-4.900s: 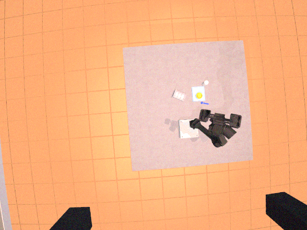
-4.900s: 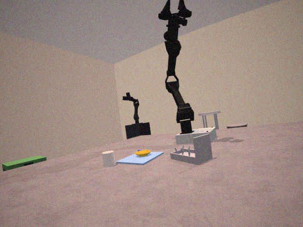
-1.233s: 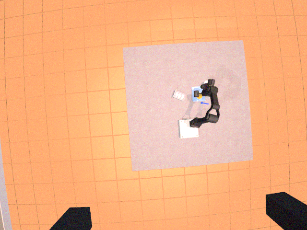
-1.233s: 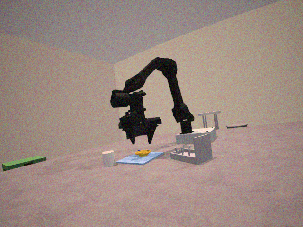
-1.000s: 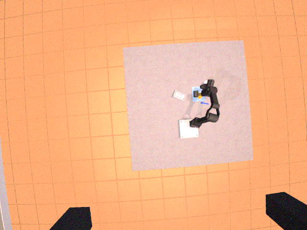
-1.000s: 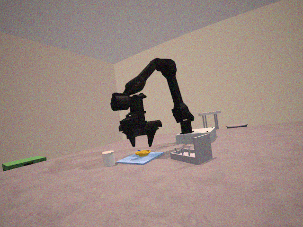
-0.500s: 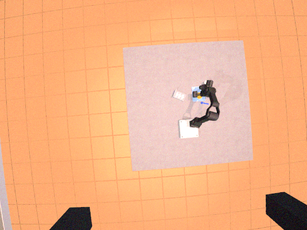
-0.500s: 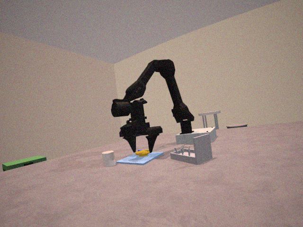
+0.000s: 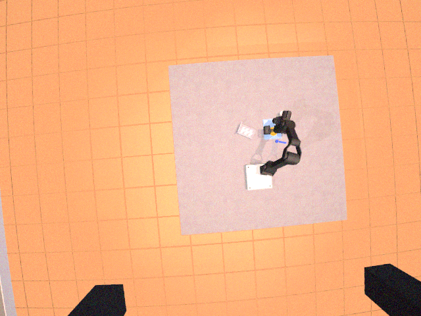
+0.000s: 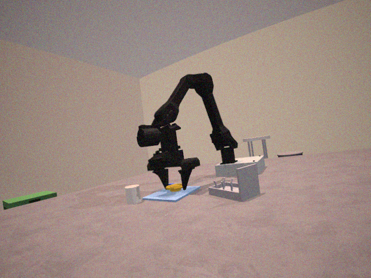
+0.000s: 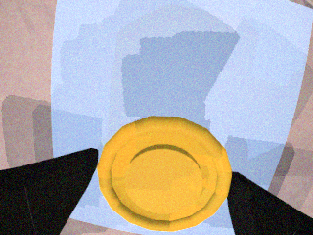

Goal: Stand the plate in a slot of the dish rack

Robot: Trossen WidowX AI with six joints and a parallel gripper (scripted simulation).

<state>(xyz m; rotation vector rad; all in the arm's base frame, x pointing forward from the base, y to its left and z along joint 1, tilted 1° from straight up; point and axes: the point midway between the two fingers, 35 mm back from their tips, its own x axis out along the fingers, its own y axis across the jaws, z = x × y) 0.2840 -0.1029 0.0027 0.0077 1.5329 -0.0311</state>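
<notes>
The yellow round plate (image 9: pixel 273 133) (image 10: pixel 174 187) (image 11: pixel 163 176) lies flat on the light blue mat (image 9: pixel 266 121) (image 10: pixel 158 197) (image 11: pixel 264 98). My gripper (image 10: pixel 175 189) (image 11: pixel 162 168) points down with its fingers open on both sides of the plate. In the wrist view the fingertips are right beside the rim, the right one seemingly against it and the left one with hardly a gap. In the top view the arm hides the fingertips. The grey dish rack (image 9: pixel 252 137) (image 10: pixel 248 182) stands left of the mat in the top view, with short rails and one tall end wall; no plate is in it.
A white cylinder (image 9: pixel 281 112) (image 10: pixel 133 194) stands close to the mat. A blue spoon-like thing (image 9: pixel 281 141) lies on the mat's arm-base side. The white base box (image 9: pixel 253 182) (image 10: pixel 226 171) carries the arm. A green block (image 10: pixel 29 198) and a grey frame (image 10: pixel 256 139) are farther off.
</notes>
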